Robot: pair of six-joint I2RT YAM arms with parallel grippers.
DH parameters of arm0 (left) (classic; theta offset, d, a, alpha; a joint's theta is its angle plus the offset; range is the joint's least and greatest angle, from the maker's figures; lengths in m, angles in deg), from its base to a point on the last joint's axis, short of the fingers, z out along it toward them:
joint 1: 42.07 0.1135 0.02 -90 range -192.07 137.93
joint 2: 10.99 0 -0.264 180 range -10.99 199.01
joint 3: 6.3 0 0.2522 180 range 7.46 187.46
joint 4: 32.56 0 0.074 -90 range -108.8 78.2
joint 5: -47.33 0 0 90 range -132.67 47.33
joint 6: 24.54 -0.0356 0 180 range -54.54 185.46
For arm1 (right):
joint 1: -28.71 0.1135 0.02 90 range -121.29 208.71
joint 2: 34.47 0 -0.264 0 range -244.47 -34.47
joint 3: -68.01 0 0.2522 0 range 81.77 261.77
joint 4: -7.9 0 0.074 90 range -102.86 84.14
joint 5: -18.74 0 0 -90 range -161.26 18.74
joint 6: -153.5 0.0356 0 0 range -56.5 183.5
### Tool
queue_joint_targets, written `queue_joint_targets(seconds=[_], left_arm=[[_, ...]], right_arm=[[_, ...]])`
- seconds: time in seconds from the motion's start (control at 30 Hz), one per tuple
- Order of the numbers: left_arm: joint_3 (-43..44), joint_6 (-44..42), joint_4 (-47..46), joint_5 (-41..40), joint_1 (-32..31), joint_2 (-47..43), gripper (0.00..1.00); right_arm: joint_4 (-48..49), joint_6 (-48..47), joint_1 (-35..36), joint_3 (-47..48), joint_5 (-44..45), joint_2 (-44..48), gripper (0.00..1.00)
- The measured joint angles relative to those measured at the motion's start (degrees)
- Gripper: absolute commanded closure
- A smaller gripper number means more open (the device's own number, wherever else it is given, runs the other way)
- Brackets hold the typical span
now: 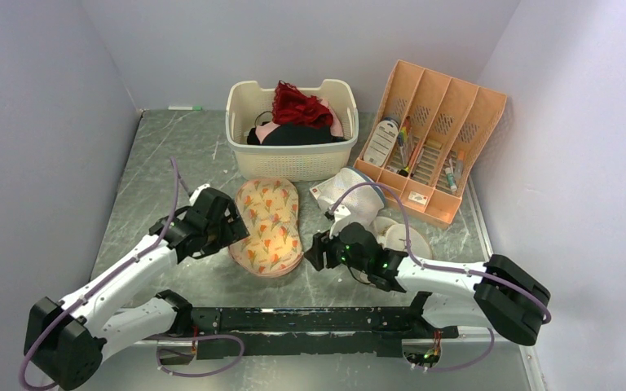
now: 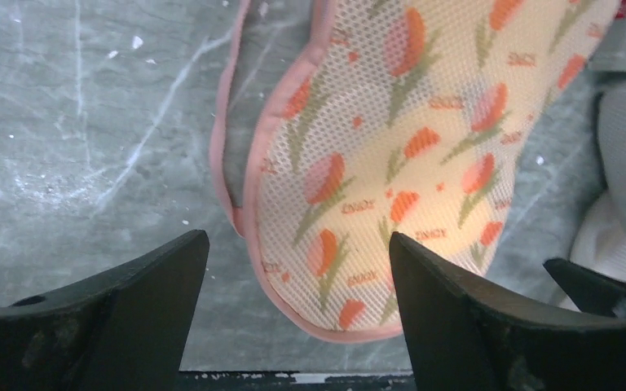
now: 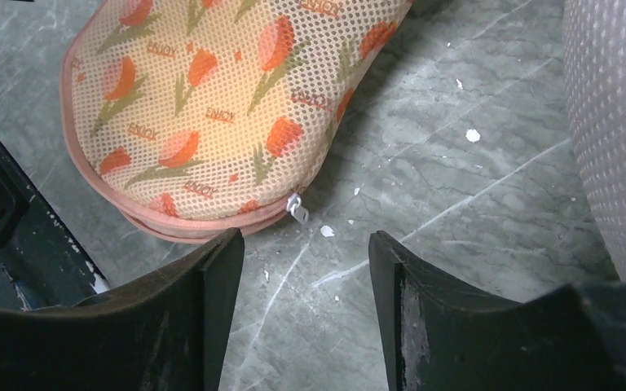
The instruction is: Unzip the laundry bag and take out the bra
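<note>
The laundry bag (image 1: pixel 271 224) lies flat and zipped in the middle of the table, cream with orange-red flowers and pink edging. It fills the middle and upper right of the left wrist view (image 2: pixel 407 147) and the upper left of the right wrist view (image 3: pixel 220 106). Its small silver zip pull (image 3: pixel 297 208) sticks out at the near right edge. My left gripper (image 1: pixel 232 226) is open and empty at the bag's left edge (image 2: pixel 297 244). My right gripper (image 1: pixel 316 248) is open and empty just right of the bag, the zip pull a little ahead of its jaws (image 3: pixel 303 244). The bra is hidden.
A cream basket (image 1: pixel 249 138) with a red lacy garment (image 1: pixel 300 106) and dark clothes stands behind the bag. A white mesh bag (image 1: pixel 352 199), round white flat bags (image 1: pixel 399 236) and an orange file rack (image 1: pixel 432 138) are to the right. Walls close in both sides.
</note>
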Motion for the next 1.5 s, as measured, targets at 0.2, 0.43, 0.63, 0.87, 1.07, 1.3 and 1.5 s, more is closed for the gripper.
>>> queue_joint_targets(seconds=[0.2, 0.43, 0.63, 0.87, 1.07, 1.3, 1.5], left_arm=[[-3.3, 0.5, -1.8, -1.4, 1.9, 1.2, 0.42], [-10.8, 2.0, -5.6, 0.3, 2.2, -1.3, 0.63], [-12.0, 2.6, -8.1, 1.2, 2.2, -1.5, 0.82], [-11.7, 3.0, -7.8, 0.4, 2.2, -3.7, 0.93], [-8.5, 4.9, -1.8, -2.9, 2.2, -8.1, 0.93], [-2.6, 8.8, 7.3, -6.8, 2.2, -20.5, 0.93], [3.4, 6.3, 10.8, -6.9, 2.2, -22.1, 0.93]], right_arm=[[-0.3, 0.1, 0.0, 0.2, 0.0, 0.0, 0.42], [-0.8, 0.1, 0.0, 0.2, 0.0, 0.9, 0.41], [-0.7, 0.4, 0.0, 0.2, -0.2, 0.5, 0.42], [0.4, 1.6, 0.0, -0.1, -1.2, -0.4, 0.42], [0.8, 2.1, 0.0, -0.2, -1.4, -0.4, 0.42], [2.3, 2.8, 0.0, -0.1, -2.0, -2.3, 0.4], [3.0, 4.2, -0.1, 0.7, -1.9, -4.9, 0.4]])
